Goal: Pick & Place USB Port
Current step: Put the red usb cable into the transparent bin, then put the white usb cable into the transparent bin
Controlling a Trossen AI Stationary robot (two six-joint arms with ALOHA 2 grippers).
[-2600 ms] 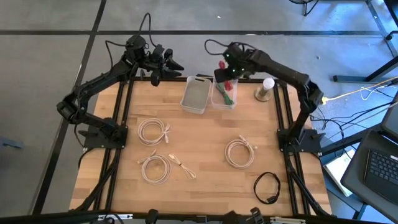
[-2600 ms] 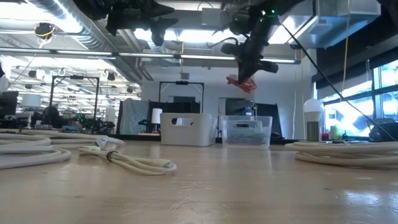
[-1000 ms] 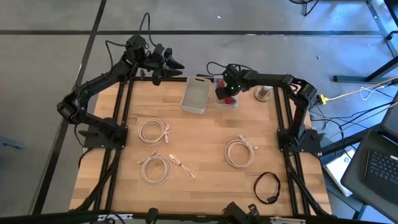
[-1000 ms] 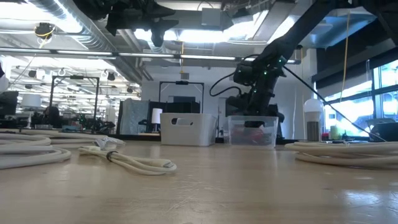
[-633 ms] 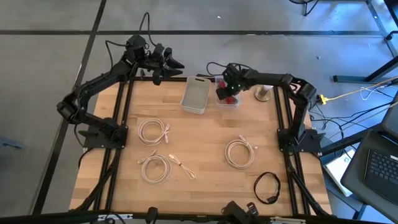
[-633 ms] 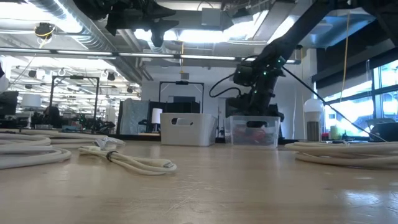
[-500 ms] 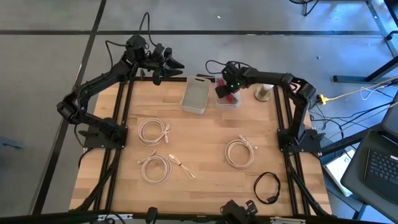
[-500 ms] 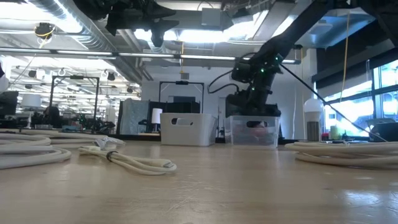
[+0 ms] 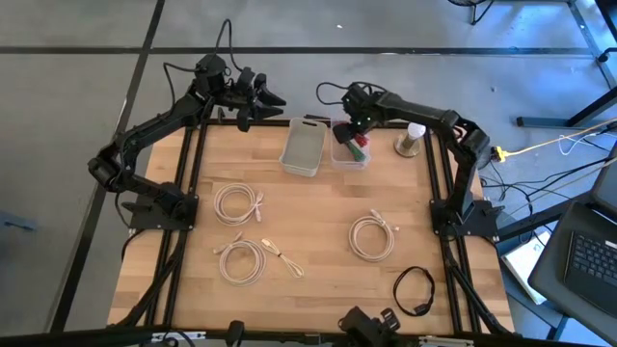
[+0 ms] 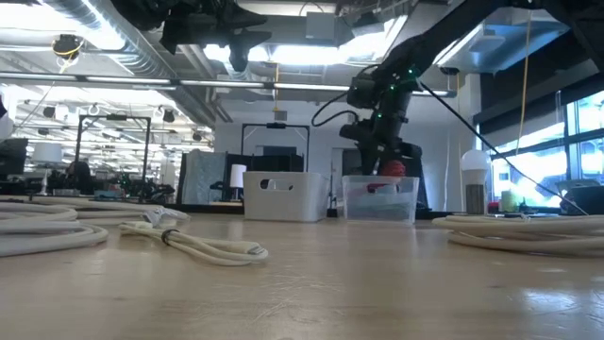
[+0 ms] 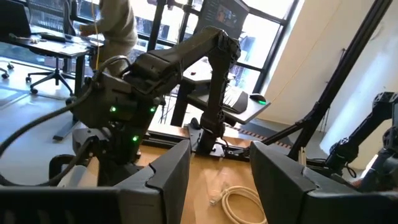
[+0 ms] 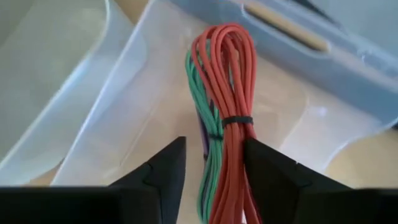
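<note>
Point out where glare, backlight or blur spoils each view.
Low view: bright ceiling lights and windows leave the right tool a dark shape, and the near tabletop is soft. Left wrist view: window glare. Right wrist view: the red cable bundle is fairly sharp, the clear bin hazy. High view: even light.

We see two dark, matte-black arms built of jointed tubular links. The left arm carries looping black cables at its wrist, at about 11 o'clock on the table. The right arm has a black cable arching over its wrist and small green lights glowing on the housing. Each arm's fingers are black, flat-faced wedges with angular, tapering tips.
</note>
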